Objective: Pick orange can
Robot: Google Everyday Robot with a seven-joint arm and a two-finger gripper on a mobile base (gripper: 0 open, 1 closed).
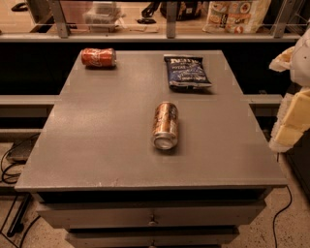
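The gripper is at the right edge, beside the table, pale and blurred, and the edge cuts it off. The print on the blue chip bag and on the orange can is too small to read. The top edge cuts the packages on the back shelf, and the bottom edge cuts the lower drawer.

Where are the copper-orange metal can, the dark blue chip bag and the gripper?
copper-orange metal can (165,123), camera view: label mid-body.
dark blue chip bag (187,71), camera view: front centre.
gripper (292,115), camera view: pale body at right edge.
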